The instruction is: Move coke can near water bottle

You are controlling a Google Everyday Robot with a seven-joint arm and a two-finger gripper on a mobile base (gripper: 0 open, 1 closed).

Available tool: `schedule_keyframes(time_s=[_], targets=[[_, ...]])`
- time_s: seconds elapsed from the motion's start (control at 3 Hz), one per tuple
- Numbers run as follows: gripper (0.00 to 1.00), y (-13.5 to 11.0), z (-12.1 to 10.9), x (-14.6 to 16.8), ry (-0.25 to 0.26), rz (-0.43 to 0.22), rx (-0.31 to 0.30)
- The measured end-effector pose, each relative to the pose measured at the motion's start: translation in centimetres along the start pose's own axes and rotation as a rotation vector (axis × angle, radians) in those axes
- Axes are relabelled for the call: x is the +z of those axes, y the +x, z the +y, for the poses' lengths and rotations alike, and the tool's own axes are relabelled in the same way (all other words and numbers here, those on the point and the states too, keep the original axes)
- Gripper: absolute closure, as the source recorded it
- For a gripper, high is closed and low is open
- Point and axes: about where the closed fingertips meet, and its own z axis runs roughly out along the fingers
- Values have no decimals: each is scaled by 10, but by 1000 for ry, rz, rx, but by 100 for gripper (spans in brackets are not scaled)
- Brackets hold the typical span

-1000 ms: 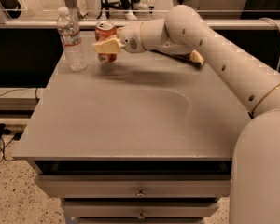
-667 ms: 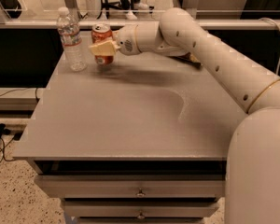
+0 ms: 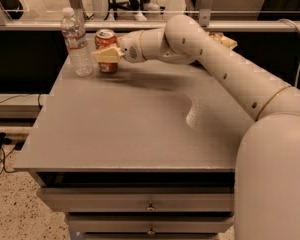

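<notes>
The coke can (image 3: 105,38) is red-orange with a silver top and stands upright at the far left of the grey table (image 3: 125,129). Its base is at or just above the surface. The water bottle (image 3: 76,41), clear with a white cap and a white-red label, stands just left of the can with a small gap between them. My gripper (image 3: 108,55) reaches in from the right and its pale yellow fingers (image 3: 104,55) are opening around the can's middle. The white arm (image 3: 215,64) spans the back right of the table.
A yellowish object (image 3: 224,40) lies at the table's back right, partly behind the arm. A rail (image 3: 30,26) runs behind the table. Drawers with knobs (image 3: 150,207) sit under the front edge. Cables (image 3: 0,154) lie on the floor at left.
The gripper has carried the coke can left and slightly down, closer to the water bottle. The bottle has not moved.
</notes>
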Motion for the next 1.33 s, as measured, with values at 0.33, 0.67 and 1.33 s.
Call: schedule_keyframes(time_s=[0.33, 0.67, 1.33], targets=[[51, 6, -4, 4, 1, -6, 11], [28, 9, -5, 4, 2, -9, 18], [0, 6, -5, -4, -16, -51, 33]])
